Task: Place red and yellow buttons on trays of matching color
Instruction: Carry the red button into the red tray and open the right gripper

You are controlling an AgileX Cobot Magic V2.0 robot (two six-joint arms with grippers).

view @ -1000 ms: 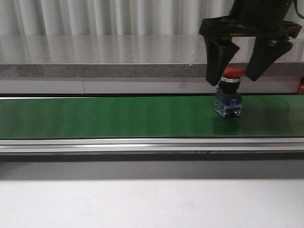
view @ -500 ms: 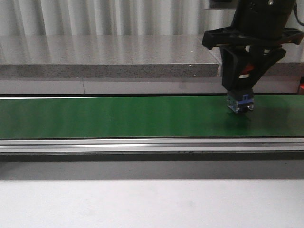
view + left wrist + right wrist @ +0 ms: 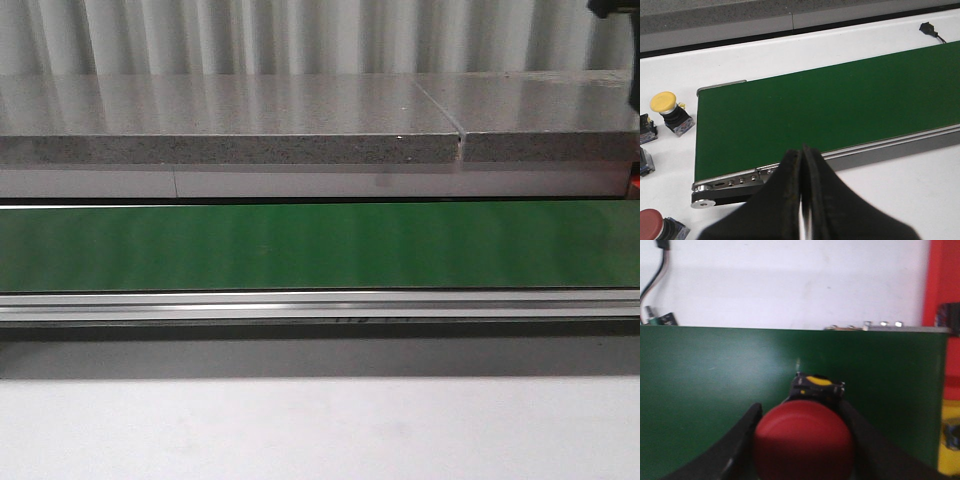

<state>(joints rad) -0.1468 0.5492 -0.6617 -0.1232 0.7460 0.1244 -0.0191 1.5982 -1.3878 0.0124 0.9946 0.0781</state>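
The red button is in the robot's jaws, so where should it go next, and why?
Probably carry the red button sideways toward the red tray. The right gripper holds it above the green belt, and the red tray shows just past the belt's end, beside the yellow tray. Colors must match.

Green conveyor belt [image 3: 300, 245], grey stone ledge [image 3: 230, 120], black cable [image 3: 652, 282]

White table [image 3: 900, 200]: green conveyor belt [image 3: 830, 105], loose buttons beside it.
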